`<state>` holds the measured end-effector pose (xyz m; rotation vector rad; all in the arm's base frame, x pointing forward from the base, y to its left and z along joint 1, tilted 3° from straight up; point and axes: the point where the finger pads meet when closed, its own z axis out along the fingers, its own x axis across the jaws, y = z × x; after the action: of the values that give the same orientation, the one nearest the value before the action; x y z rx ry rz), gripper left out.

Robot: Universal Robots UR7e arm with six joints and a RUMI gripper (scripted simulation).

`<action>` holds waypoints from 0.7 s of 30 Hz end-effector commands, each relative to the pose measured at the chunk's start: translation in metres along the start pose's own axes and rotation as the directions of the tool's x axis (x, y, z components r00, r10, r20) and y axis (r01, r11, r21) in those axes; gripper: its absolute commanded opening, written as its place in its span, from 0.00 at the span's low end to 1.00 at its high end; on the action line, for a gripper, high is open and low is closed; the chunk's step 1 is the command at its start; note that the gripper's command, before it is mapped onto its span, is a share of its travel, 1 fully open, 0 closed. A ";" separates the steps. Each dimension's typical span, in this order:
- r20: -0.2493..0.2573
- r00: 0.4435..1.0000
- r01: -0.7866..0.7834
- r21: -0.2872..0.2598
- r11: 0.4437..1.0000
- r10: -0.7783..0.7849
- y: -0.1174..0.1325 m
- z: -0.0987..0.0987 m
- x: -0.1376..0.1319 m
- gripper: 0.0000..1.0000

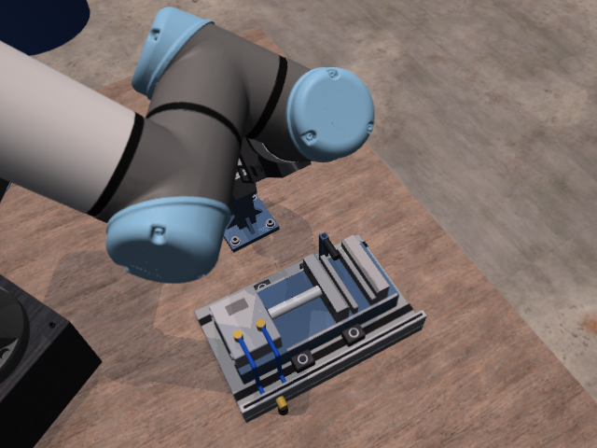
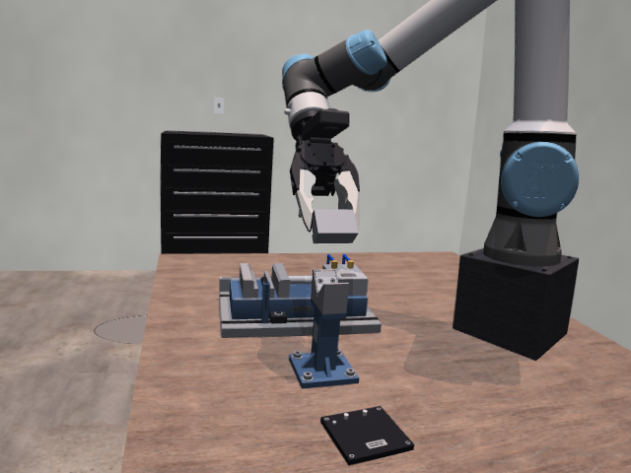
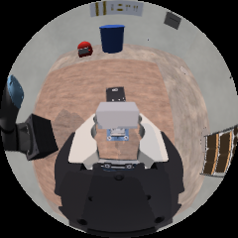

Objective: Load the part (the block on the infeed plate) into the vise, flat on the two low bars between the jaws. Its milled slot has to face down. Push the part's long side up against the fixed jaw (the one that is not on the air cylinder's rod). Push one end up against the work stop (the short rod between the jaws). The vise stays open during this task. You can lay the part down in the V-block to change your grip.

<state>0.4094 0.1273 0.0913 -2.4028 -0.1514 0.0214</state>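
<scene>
My gripper [image 2: 333,221] [image 3: 117,113] is shut on the part [image 2: 334,232] [image 3: 117,113], a plain grey block, and holds it in the air above the V-block [image 2: 332,301]. The part's milled slot does not show. The vise is open. Its fixed jaw [image 1: 365,268] [image 2: 247,281] stands at the outer end. The moving jaw [image 1: 326,287] [image 2: 280,281] sits on the cylinder's rod [image 1: 295,301]. A low bar [image 1: 339,282] shows between the jaws, and the work stop [image 1: 330,246] stands at one side there. The arm hides the gripper's fingers in the top view.
The V-block's post stands on a blue bolted base [image 1: 250,234] [image 2: 325,375], beside the vise. The black infeed plate [image 2: 369,433] [image 3: 115,92] bears no block. Blue air hoses [image 1: 247,354] and the cylinder housing [image 1: 243,313] are at the vise's other end.
</scene>
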 end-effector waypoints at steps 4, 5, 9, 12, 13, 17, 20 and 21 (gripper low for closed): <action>-0.001 1.000 0.001 0.000 1.000 -0.001 0.000 0.000 0.000 0.00; -0.001 1.000 0.001 0.000 1.000 -0.001 0.000 0.000 0.000 0.00; -0.001 1.000 0.001 0.000 1.000 -0.001 0.000 0.000 0.000 0.00; -0.001 1.000 0.001 0.000 1.000 -0.001 0.001 0.000 0.000 0.00; -0.001 1.000 0.001 0.000 1.000 -0.001 0.001 0.001 0.000 0.00; -0.001 1.000 0.001 0.000 1.000 -0.001 0.002 0.001 0.000 0.00; -0.001 1.000 0.001 0.000 1.000 -0.001 0.002 0.002 0.000 0.00; -0.001 1.000 0.001 0.000 1.000 -0.001 0.003 0.003 0.000 0.00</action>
<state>0.4095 0.1271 0.0887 -2.4028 -0.1514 0.0214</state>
